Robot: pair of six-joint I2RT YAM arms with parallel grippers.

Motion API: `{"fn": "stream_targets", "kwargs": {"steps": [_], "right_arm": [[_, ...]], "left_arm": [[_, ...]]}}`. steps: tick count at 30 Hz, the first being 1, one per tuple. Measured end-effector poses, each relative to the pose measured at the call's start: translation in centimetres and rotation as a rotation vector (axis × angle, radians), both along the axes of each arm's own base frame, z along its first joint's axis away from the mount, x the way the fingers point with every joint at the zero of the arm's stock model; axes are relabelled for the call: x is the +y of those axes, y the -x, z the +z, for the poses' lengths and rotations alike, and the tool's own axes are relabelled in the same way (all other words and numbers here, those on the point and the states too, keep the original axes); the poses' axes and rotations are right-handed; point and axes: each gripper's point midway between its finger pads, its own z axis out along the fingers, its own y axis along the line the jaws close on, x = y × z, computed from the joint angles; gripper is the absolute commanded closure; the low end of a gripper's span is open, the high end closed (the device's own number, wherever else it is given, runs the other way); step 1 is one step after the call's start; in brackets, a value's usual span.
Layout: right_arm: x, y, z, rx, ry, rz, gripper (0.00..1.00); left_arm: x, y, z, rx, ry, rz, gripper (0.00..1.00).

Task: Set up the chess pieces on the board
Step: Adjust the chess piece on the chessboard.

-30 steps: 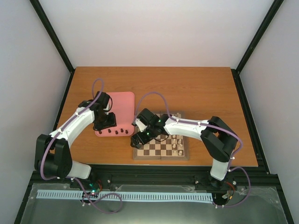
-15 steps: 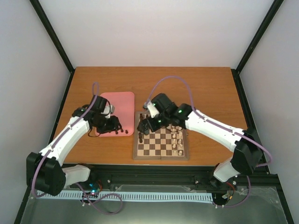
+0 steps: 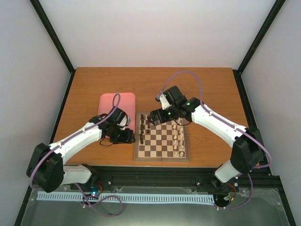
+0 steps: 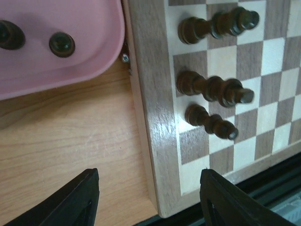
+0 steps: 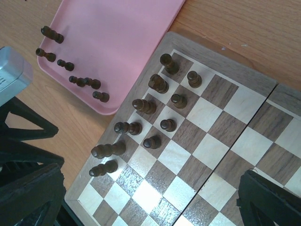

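Hovering my left claw (image 4: 150,195) low over the near-left corner of the board (image 4: 146,94), jaws about half apart, nothing between them. It sits here, I judge, because the edge file's last two squares lie free just past the nearest dark pieces (image 4: 211,89). Right claw (image 5: 148,197) hangs higher over the same side, jaws spread full, empty, probably kept up to leave my left arm room. Ten dark pieces stand on the board in the two files nearest the tray (image 5: 117,33): six on the edge, four pawns beside them. Several more wait along the tray's near rim. I judge the job past halfway.
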Motion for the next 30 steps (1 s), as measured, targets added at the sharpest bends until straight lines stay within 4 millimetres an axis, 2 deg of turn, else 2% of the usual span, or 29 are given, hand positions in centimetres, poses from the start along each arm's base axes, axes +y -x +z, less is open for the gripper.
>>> {"fn": "stream_targets", "kwargs": {"steps": [9, 23, 30], "right_arm": [[-0.3, -0.3, 0.0, 0.002, -0.007, 0.003, 0.0], [-1.4, -0.5, -1.0, 0.03, -0.002, -0.009, 0.0], [-2.0, -0.7, -1.4, 0.04, -0.001, -0.019, 0.0]], "left_arm": [[-0.5, -1.5, -2.0, 0.022, -0.025, 0.054, 0.39], [-0.9, -1.7, -4.4, 0.086, -0.049, 0.069, 0.38], [-1.2, -2.0, -4.8, 0.105, -0.045, 0.079, 0.38]]}}
